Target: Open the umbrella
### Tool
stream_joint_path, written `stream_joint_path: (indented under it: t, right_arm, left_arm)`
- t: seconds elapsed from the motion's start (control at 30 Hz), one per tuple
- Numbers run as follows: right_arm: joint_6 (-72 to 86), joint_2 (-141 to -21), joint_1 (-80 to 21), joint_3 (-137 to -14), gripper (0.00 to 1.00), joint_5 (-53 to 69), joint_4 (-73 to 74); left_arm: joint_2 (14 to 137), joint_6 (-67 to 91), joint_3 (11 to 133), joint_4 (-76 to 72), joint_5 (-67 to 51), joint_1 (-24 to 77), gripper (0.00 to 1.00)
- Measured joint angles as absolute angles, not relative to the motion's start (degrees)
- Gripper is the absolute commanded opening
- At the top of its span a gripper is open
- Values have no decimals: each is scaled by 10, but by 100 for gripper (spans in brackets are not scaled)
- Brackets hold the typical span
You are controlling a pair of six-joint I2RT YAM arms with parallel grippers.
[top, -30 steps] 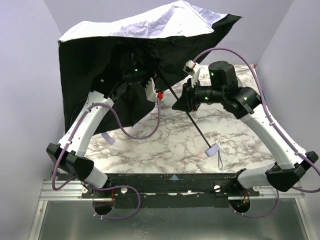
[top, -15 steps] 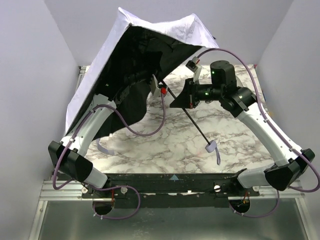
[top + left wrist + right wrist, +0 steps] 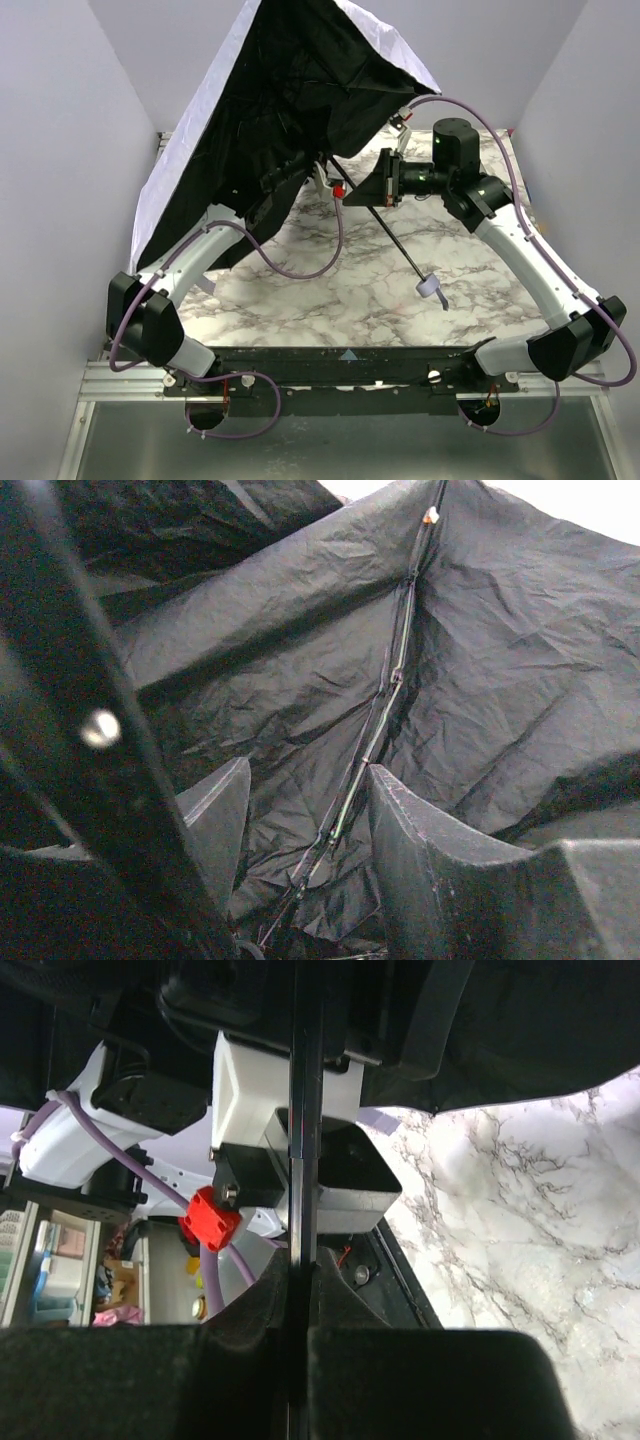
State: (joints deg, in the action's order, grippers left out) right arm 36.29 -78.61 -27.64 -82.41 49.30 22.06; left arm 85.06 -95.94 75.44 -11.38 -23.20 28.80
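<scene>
Between the right gripper's (image 3: 300, 1275) closed fingers sat the thin black shaft (image 3: 304, 1110) of the umbrella (image 3: 260, 110) — pinched tight. The canopy spread above and to the left of that gripper, and the pale handle (image 3: 428, 287) hung below it on the shaft's low end, over the marble table (image 3: 330, 285). The left gripper (image 3: 305, 830) stood under the canopy with its jaws apart, holding nothing — a rib (image 3: 385, 710) ran down the black lining towards the gap.
</scene>
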Motion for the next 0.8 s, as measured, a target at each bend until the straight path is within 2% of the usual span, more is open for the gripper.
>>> stream_joint_path:
  t: [0.07,0.23,0.43,0.53,0.8]
  right_arm:
    - [367,-786,-275,-824,0,495,215]
    - [371,-782,-267,-823,0,507,210]
    - [377,-776,-262,-815,0,522,211]
    - [382,-775,-257,-814,0,522,214]
    - [382,-775,-249,-812,0,510,215]
  left_arm:
    - [846,-960,753,-108,-224,295,52]
    - [820,-962,741,-91,-172,321,63]
    - [790,-950,711,-83,-94,345,67]
    - [787,-941,711,-74,-57,357,75]
    - [785,-936,722,-43,34,379,75]
